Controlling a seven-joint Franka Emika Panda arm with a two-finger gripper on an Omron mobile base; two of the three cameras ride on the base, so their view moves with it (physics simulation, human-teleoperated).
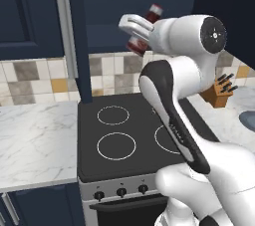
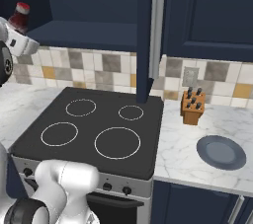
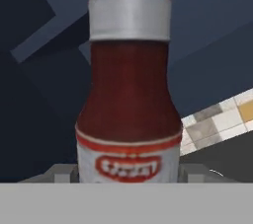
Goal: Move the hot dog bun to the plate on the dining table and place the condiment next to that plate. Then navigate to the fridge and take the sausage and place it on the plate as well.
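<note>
Ketchup bottle [image 3: 128, 90] sits clamped in our gripper [image 1: 133, 31], lifted above the stove [image 1: 124, 135]. We judge the condiment step underway; next we must drive to the dining table.

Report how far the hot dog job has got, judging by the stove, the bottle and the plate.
Done: nothing visibly. The grey plate on the counter right of the stove is bare; whether it is the target plate I cannot tell. In hand: the hand holds the red sauce bottle up above the stove. Left: setting the bottle beside the plate, then the sausage; no bun in sight.
</note>
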